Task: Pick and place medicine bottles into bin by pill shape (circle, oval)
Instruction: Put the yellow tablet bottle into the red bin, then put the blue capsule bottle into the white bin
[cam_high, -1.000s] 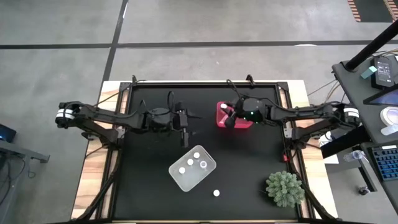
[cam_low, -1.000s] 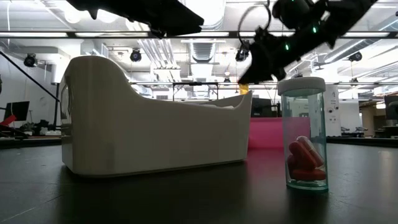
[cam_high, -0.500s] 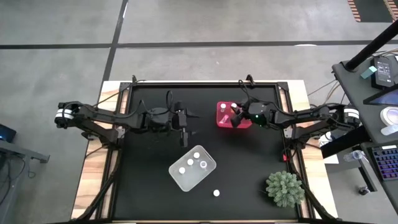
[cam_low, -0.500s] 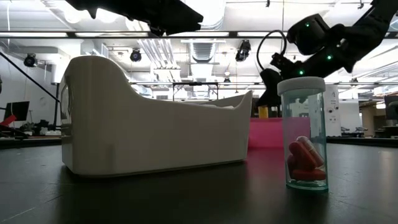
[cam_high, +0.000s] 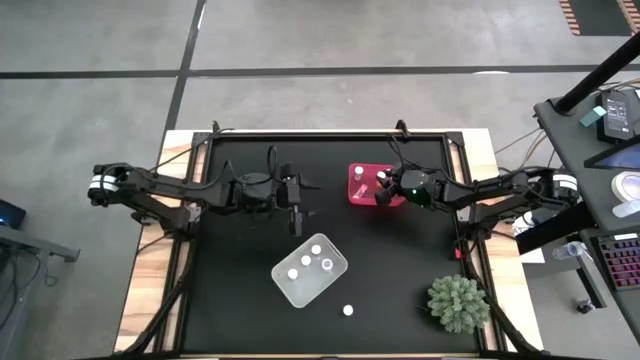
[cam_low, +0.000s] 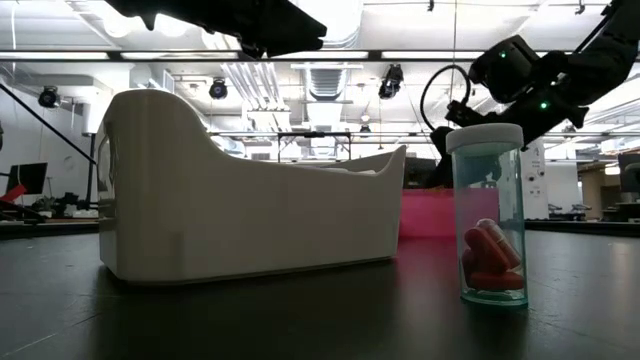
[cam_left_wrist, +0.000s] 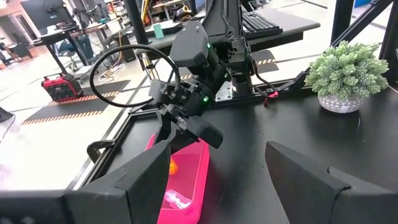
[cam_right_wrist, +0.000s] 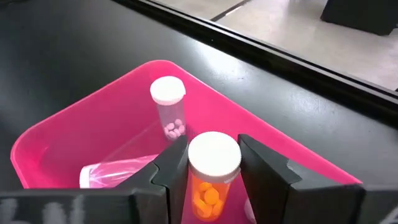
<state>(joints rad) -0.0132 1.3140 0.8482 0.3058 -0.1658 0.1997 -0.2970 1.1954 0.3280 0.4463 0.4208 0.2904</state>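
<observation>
A: Take the white bin (cam_high: 310, 269) as our mark. How much is sorted?

B: Four white-capped bottles stand in it. Nearer the table's front edge than the bin, one teal bottle (cam_low: 488, 215) of red oval pills is unsorted, so at least that one is left. The spiky plant (cam_high: 459, 302) sits off to the bin's right, out of the way.

A: And farther back?

B: Beyond the bin to the right is the pink bin (cam_right_wrist: 74, 140), with a bottle of pink round pills (cam_right_wrist: 168, 109) upright and another lying down. The right gripper (cam_right_wrist: 214, 167) hangs over it, its fingers flanking an orange-pill bottle (cam_right_wrist: 213, 175); whether they grip or are letting go, I cannot tell.

A: The left gripper (cam_high: 296, 213)?

B: Just behind the white bin, jaws wide, holding nothing. Nothing blocks the lone bottle.
</observation>
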